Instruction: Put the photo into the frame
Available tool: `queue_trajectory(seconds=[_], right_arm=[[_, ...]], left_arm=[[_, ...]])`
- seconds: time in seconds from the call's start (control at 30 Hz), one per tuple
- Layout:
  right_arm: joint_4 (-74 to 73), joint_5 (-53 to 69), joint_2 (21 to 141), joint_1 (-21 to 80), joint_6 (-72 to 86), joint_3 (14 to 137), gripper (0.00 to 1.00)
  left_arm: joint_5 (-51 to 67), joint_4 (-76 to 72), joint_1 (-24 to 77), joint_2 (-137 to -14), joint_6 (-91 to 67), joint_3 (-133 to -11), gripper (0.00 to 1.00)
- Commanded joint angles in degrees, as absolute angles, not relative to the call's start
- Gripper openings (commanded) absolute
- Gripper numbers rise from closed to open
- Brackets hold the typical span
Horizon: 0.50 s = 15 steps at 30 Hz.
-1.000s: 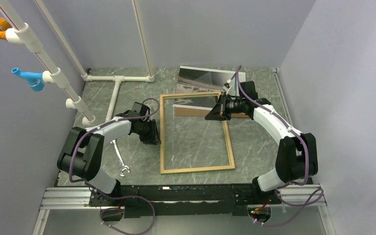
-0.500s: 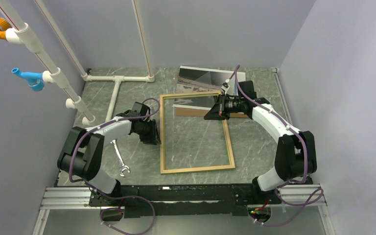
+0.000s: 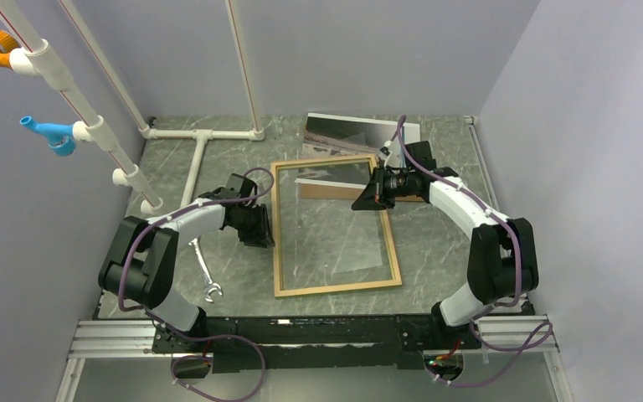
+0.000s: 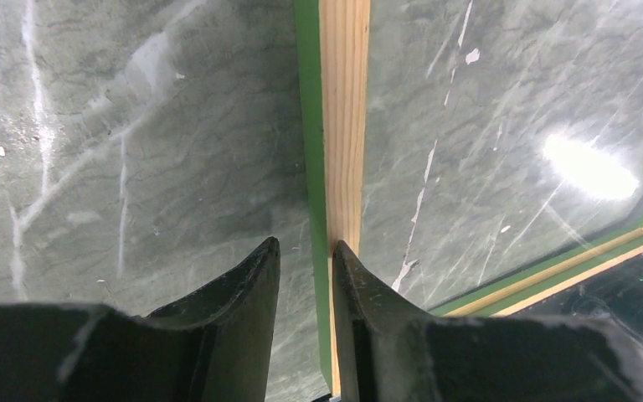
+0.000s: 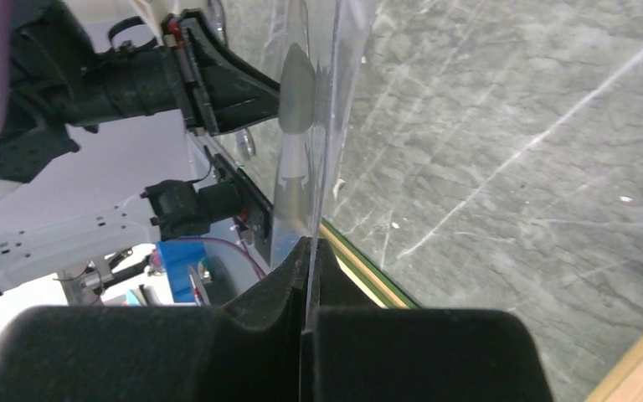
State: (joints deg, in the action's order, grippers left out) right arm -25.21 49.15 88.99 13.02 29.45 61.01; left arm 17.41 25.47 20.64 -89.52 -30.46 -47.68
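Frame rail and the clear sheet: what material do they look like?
The frame rail looks like light wood: visible grain, matte, outer edge painted green. The clear sheet is thin, transparent, glossy; plastic or glass, can't tell.

White arms (image 3: pixel 192 219) w/ blk joints, purple cables (image 3: pixel 257 172).

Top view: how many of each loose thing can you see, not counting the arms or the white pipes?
frame: 1
clear pane: 1
photo: 1
brown board: 1
wrench: 1
Total: 5
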Motion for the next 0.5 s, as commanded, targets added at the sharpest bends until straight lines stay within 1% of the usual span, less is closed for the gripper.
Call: queue_trajectory(seconds=[0.0,0.13,0.2,0.23,0.27,0.47], right_arm=[[-30.9,45.4,91.1,14.2,24.0,62.3,0.0],[-32.4,43.8,92.0,14.1,22.2,63.0,0.0],[-31.7,44.0,92.3,14.2,22.3,62.5,0.02],[-31.4,44.3,92.6,14.2,22.3,58.4,0.03],[-31.0,44.5,92.8,14.2,22.4,61.7,0.03],[-30.5,44.7,94.2,14.1,21.8,62.9,0.06]], left_arm=[[12.4,27.9,21.7,-92.0,-28.0,-47.1,0.33],[12.2,27.9,21.7,-92.1,-27.9,-47.2,0.33],[12.2,27.9,21.8,-92.4,-27.8,-47.3,0.33],[12.2,27.9,21.8,-92.5,-27.9,-47.3,0.33],[12.1,28.0,21.8,-92.5,-27.8,-47.3,0.33],[11.7,28.4,22.1,-92.7,-27.5,-47.4,0.33]])
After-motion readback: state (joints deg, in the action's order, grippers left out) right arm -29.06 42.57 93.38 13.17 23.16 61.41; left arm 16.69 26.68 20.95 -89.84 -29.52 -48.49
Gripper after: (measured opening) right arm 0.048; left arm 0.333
